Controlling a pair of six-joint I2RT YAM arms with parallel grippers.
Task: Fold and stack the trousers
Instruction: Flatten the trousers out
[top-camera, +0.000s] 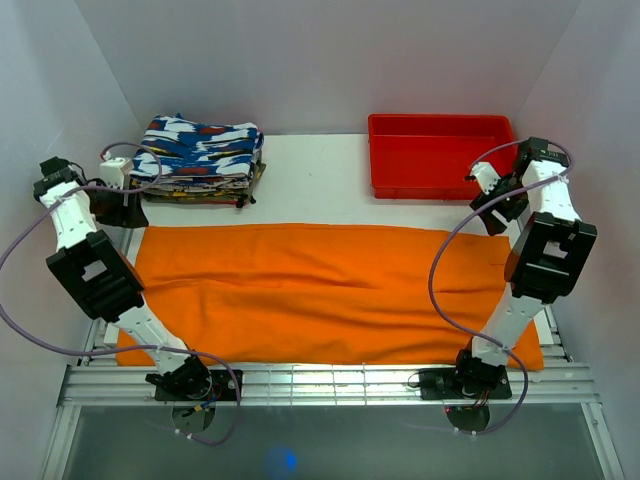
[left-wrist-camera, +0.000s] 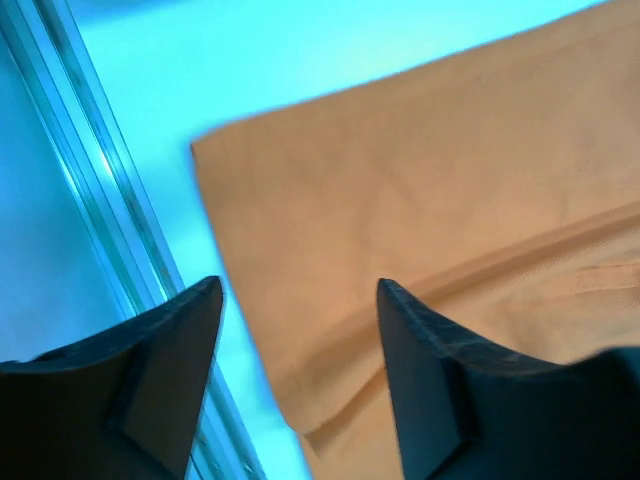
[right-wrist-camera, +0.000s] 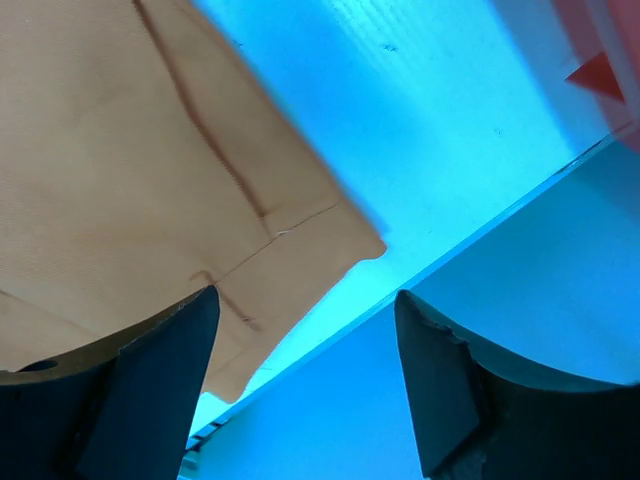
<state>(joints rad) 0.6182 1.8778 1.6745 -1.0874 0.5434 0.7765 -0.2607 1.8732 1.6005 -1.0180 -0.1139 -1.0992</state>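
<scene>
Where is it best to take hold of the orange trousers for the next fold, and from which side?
Take the trousers by their far left corner and far right corner, one per arm, coming from above at the outer edges. The cloth lies flat on the table, so probably only corners give the jaws something to pinch.

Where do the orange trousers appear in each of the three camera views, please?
Top external: the trousers lie spread across the middle of the table, between the arms.
Left wrist: the trousers fill the right side, with one corner at the upper left.
Right wrist: the trousers fill the upper left, with one corner near the centre.
Shared landmark: the bare table beside the cloth's corner.
</scene>
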